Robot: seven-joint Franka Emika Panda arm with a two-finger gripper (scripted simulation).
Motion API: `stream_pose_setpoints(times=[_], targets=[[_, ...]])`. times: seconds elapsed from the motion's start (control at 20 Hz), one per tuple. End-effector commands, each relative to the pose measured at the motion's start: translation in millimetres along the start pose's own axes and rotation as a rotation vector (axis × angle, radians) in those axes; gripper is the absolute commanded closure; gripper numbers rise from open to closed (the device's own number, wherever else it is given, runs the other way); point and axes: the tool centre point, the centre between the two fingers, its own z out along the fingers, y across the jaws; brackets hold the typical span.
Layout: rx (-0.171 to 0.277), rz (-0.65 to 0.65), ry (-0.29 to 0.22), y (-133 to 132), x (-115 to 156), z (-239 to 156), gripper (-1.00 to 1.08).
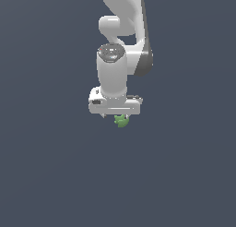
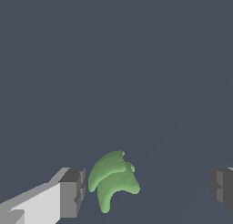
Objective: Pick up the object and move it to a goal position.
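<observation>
- One green lumpy object (image 1: 121,121) lay on the dark grey surface (image 1: 50,166), directly beneath the white hand (image 1: 120,116).
- Seen from the wrist view, the object (image 2: 113,178) sat between the two grey fingertips (image 2: 73,192), nearer one than the other, touching neither.
- The hand (image 2: 148,189) stood wide apart, gripping nothing.
- The arm (image 1: 124,37) rose straight above the object.
</observation>
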Motion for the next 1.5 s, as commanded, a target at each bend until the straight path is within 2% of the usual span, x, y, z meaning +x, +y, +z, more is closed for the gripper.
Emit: stream_pose_setpoints(times=[0.0,0.45,1.45], targets=[[0.000,0.023,0.000,-1.0,-1.5,2.2,-0.92],[-0.001,0.177,-0.001,-7.3,-11.4,16.1,-0.92],[-0.011,0.679,0.000,-22.8,-47.1,57.4,-0.92]])
